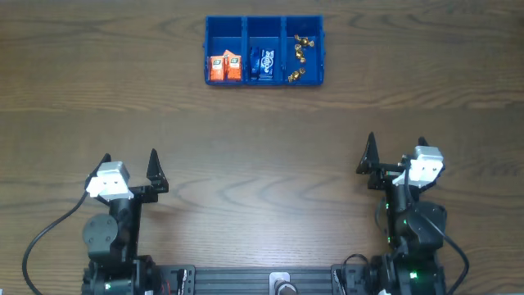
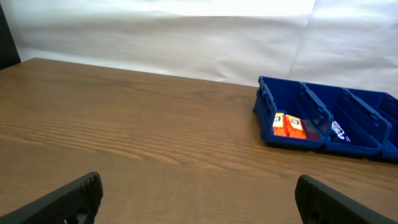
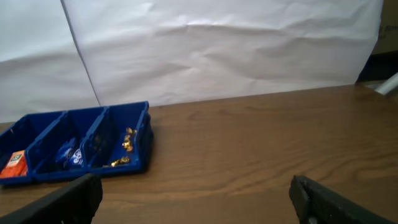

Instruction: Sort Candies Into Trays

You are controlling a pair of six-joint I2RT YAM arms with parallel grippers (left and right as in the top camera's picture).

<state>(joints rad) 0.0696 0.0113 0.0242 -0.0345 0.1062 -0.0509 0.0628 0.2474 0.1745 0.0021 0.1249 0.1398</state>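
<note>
Blue three-compartment tray, upper centre of the top view: orange candies left, blue candy middle, gold candies right. Left gripper and right gripper, lower corners: jaws apart.

I see a matt wood-grain table, a glossy blue plastic tray, shiny gold foil candies, and a creased white backdrop that looks like paper.

Candies lie in the tray (three compartments) on the table.
</note>
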